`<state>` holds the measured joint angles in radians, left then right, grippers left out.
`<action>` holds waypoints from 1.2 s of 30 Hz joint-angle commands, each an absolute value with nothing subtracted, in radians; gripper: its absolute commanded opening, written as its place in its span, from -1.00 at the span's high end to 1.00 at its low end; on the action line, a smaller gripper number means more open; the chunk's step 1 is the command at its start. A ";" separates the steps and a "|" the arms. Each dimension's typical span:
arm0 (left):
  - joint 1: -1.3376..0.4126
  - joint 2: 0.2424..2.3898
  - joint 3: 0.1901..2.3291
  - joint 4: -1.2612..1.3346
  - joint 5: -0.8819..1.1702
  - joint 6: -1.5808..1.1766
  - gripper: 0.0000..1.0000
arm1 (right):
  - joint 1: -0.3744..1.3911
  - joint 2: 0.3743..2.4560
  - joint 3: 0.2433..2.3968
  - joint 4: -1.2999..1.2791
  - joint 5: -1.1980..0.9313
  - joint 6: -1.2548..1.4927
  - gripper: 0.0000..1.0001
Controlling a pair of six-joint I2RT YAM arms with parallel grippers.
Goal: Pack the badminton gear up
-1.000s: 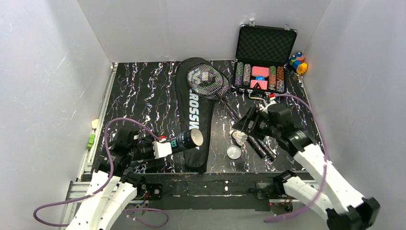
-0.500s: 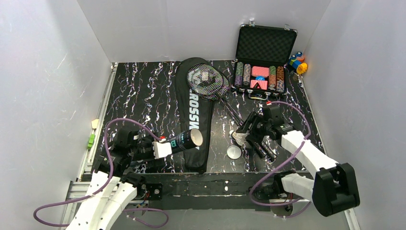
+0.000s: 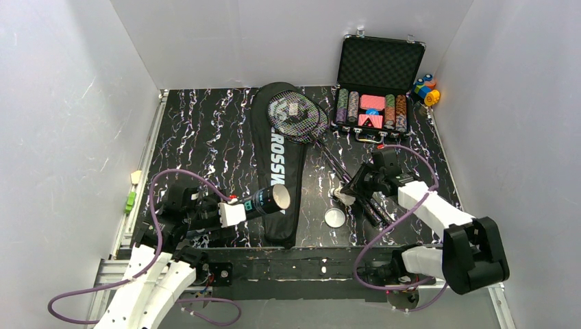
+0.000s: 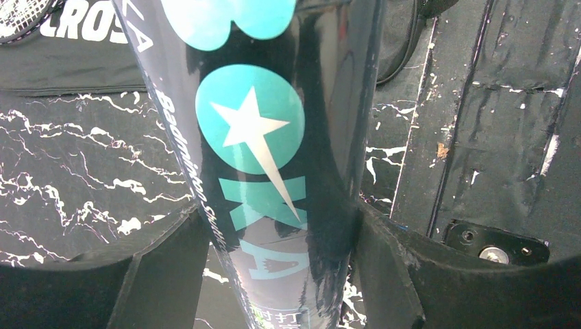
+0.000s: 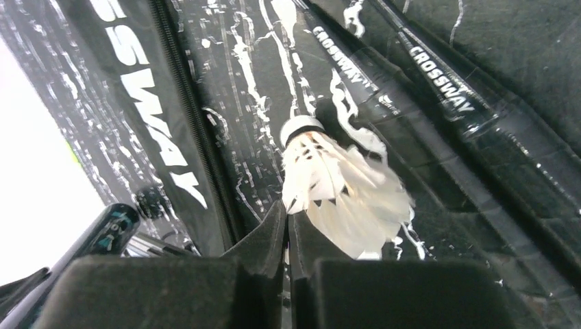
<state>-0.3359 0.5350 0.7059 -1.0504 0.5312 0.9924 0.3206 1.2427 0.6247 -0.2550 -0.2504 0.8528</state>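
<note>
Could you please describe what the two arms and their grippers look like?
Both arms have white link shells, as on the right arm, with black joint housings. A purple cable loops along each. The left gripper has a white body with a small red spot; the right gripper looks mostly black. Their fingers are broad, matte black wedges.

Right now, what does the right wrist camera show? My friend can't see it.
A white feather shuttlecock fills the middle, and two black fingers seem to pinch the edge of its feathers. Under it is a black marbled table, with black racquet handles on the right and a long black bag on the left.
</note>
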 commanded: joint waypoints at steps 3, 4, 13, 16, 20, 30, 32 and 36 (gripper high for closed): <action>-0.337 0.544 0.730 -1.044 0.543 0.999 0.74 | 0.336 1.076 0.740 -0.348 -0.312 0.803 0.97; -0.337 0.546 0.730 -1.043 0.543 0.999 0.74 | 0.348 1.048 0.766 -0.377 -0.324 0.788 0.97; -0.337 0.564 0.718 -1.036 0.535 1.022 0.73 | 0.670 0.907 1.189 -0.698 -0.214 0.674 0.97; -0.337 0.566 0.719 -1.030 0.535 1.021 0.73 | 0.770 0.922 1.273 -0.725 -0.187 0.681 0.97; -0.338 0.567 0.725 -1.028 0.534 1.020 0.73 | 0.851 0.978 1.312 -0.718 -0.177 0.685 0.97; -0.338 0.561 0.732 -1.037 0.538 1.022 0.73 | 1.000 1.145 1.375 -0.685 -0.143 0.674 0.97; -0.339 0.561 0.733 -1.036 0.538 1.022 0.73 | 1.016 1.170 1.388 -0.676 -0.141 0.674 0.97; -0.339 0.557 0.733 -1.038 0.538 1.022 0.73 | 1.040 1.208 1.405 -0.659 -0.146 0.680 0.97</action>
